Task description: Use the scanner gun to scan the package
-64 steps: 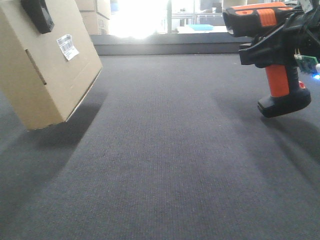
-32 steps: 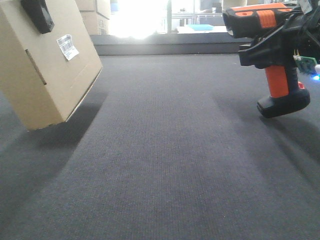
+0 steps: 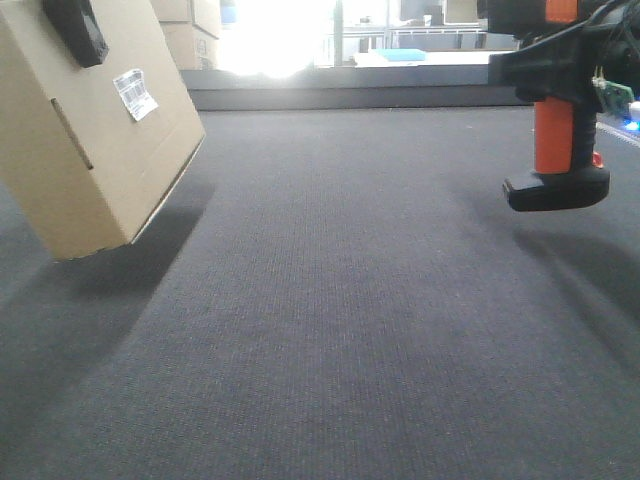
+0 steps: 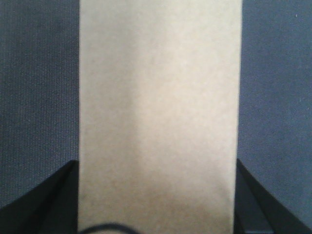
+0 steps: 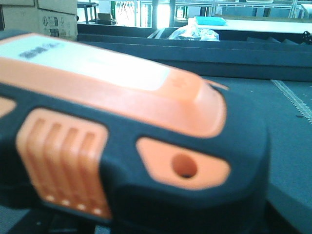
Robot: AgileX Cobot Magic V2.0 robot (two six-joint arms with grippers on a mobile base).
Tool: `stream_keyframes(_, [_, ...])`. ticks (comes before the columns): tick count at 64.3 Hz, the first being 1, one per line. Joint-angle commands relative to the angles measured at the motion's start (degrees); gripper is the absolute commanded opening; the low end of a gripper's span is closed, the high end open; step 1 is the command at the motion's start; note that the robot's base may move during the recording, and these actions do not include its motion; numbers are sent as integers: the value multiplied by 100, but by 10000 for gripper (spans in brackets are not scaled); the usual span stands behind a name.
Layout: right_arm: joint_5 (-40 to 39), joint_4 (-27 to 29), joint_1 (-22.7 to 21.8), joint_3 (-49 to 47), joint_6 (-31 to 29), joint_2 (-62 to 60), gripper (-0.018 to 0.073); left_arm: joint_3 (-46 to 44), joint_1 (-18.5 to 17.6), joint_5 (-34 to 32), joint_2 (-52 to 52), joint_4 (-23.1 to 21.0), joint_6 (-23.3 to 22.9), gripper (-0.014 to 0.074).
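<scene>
Exterior front-facing view: clamps the package (image 3: 95, 140), tilted, at far left in the left gripper (image 4: 156, 200), label (image 3: 135, 94) facing up and right; grips the scanner gun (image 3: 555, 140) handle-down at far right in the right gripper (image 3: 545, 75), well apart, likely needing its nose aimed left.

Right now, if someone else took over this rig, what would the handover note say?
Left pincer: shut on the package, held tilted at the left of the mat. The barcode label shows on its broad side.
Right pincer: shut on the scanner gun, lifted clear of the mat at the right. The scanner's head is cut off by the front view's top edge.
Done: both things are picked up.
Left: aim the scanner gun at the barcode label and scan. No beam shows on the label.
</scene>
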Motion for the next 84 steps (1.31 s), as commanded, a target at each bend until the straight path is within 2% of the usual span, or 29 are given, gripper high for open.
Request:
stream_keyframes(1, [-456, -55, -23, -76, 78, -71, 216, -54, -32, -76, -51, -45, 18, 88])
stream_keyframes(10, [-285, -95, -175, -53, 78, -212, 216, -54, -32, -76, -51, -45, 18, 88])
stream_keyframes(28, [637, -1108, -1054, 28, 122, -699, 216, -54, -32, -161, -51, -45, 18, 88])
stream_keyframes(37, [527, -1302, -1343, 102, 774, -699, 216, -54, -32, -185, -51, -45, 18, 88])
stream_keyframes(44, [315, -1810, -1558, 257, 1183, -699, 216, -54, -32, -185, -51, -45, 18, 88])
stream_keyframes(54, [-137, -2853, -1776, 456, 1766, -641, 216, -54, -32, -243, -51, -45, 18, 88])
stream_keyframes(61, [-486, -3310, -1873, 521, 2152, -456, 216, -54, -32, -258, -51, -45, 18, 88])
stream_keyframes(72, [-1028, -3389, -1884, 532, 2437, -102, 216, -54, -32, -258, -51, -45, 18, 88])
stream_keyframes(84, [-1104, -3379, -1884, 532, 2437, 59, 216, -54, -32, -258, -51, -45, 18, 88])
